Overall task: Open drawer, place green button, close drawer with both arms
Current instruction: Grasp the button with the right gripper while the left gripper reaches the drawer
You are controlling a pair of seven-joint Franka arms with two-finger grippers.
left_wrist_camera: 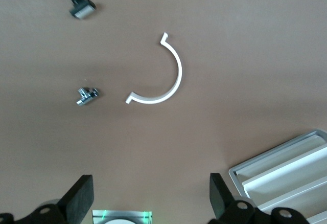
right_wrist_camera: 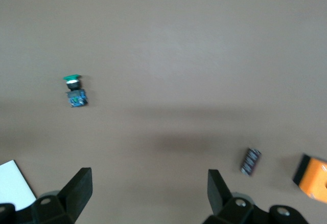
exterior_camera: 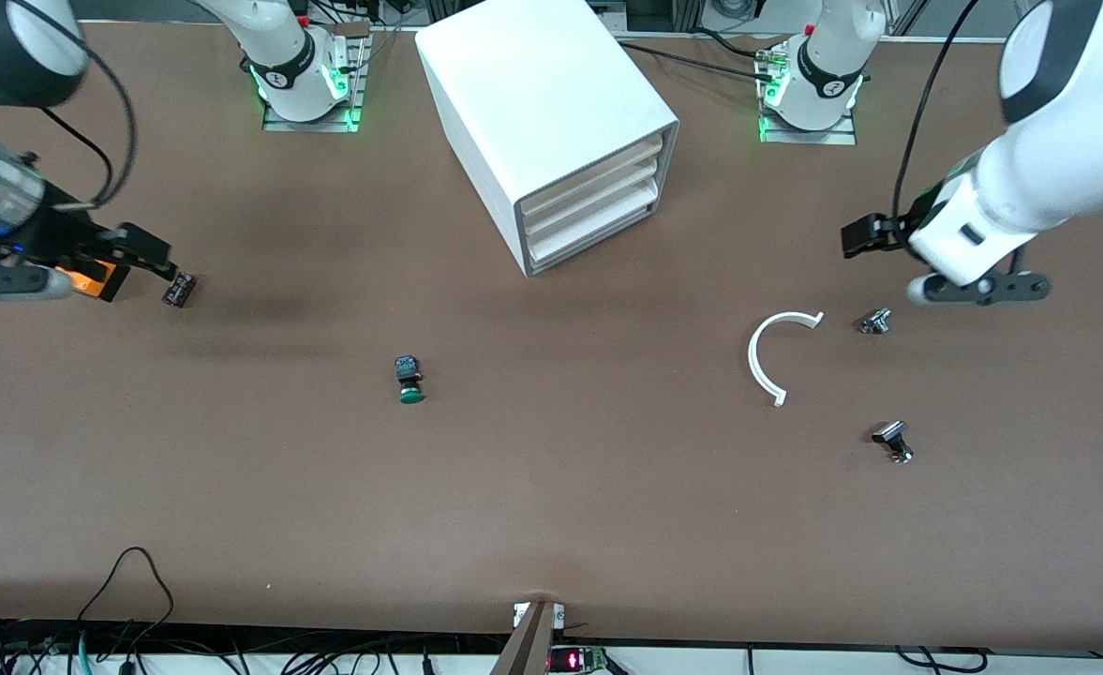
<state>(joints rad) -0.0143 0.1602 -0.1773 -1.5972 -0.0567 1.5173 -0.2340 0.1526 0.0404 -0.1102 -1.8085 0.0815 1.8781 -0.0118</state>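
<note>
The white cabinet (exterior_camera: 532, 103) stands at the middle of the table near the bases. Its three drawers are shut, and the bottom drawer (exterior_camera: 598, 236) also shows in the left wrist view (left_wrist_camera: 286, 165). The button (exterior_camera: 409, 380) lies on its side on the bare table, nearer to the front camera than the cabinet, green cap toward that camera. It also shows in the right wrist view (right_wrist_camera: 75, 91). My left gripper (exterior_camera: 865, 236) hangs open and empty over the table at the left arm's end (left_wrist_camera: 149, 196). My right gripper (exterior_camera: 143, 251) hangs open and empty at the right arm's end (right_wrist_camera: 148, 189).
A white curved strip (exterior_camera: 769, 352) (left_wrist_camera: 163, 83) and two small metal parts (exterior_camera: 876, 322) (exterior_camera: 894, 441) lie near my left gripper. An orange box (exterior_camera: 92, 278) (right_wrist_camera: 312, 178) and a small dark part (exterior_camera: 179, 289) (right_wrist_camera: 250, 161) lie by my right gripper.
</note>
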